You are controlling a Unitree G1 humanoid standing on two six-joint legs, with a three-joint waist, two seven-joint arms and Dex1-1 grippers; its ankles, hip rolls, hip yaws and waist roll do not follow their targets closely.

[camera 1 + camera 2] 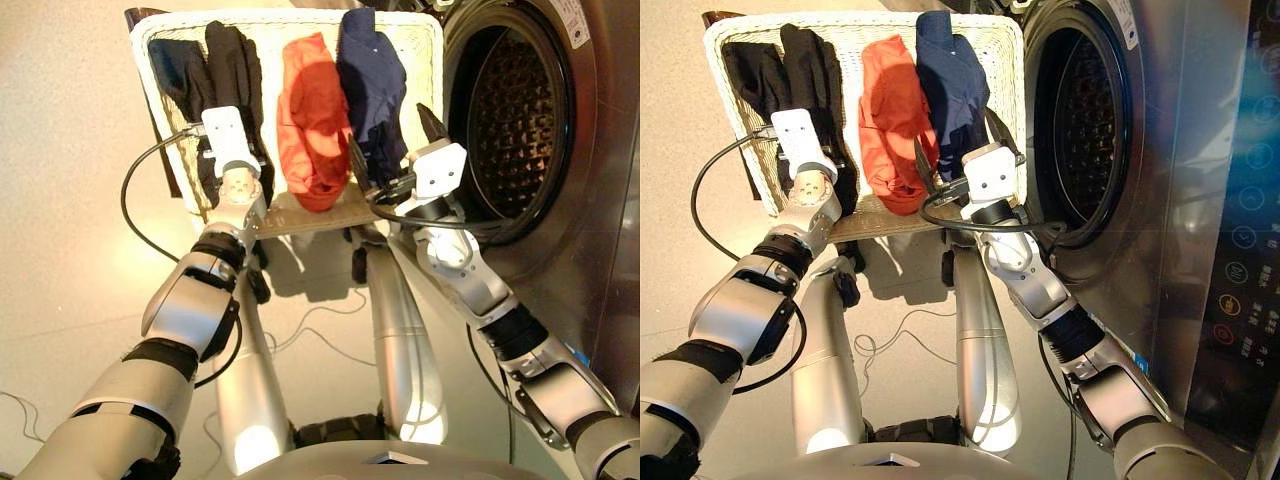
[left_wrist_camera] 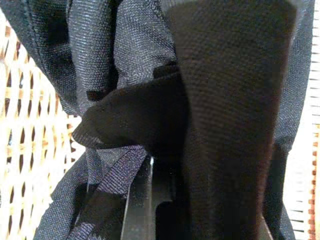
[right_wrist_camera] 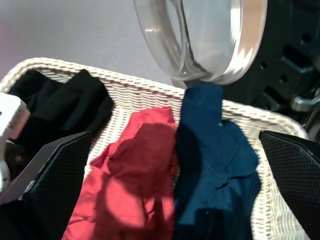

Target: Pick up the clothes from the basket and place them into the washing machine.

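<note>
Nearest you, low in the frame, your two arms reach up and forward toward the basket point(image 1: 420, 45), a cream woven tray in the upper centre of the head view. Your left gripper point(image 1: 222, 128) sits over the black garment point(image 1: 232, 70) at the basket's left; its wrist view is filled with dark cloth pressed close around the fingers, so you cannot tell how far they are parted or whether they have hold of it. Your right gripper point(image 1: 393, 143) hangs at the basket's near right edge, fingers point(image 3: 60, 175) spread wide and holding nothing, over the navy blue garment point(image 1: 368, 75). The orange-red garment point(image 1: 312, 120) lies between the black and navy ones. At upper right, just beside the basket, the washing machine point(image 1: 590, 200) shows its dark round drum opening point(image 1: 510, 110), with the clear-glass porthole door point(image 3: 205, 40) swung wide beyond the basket's far rim.
</note>
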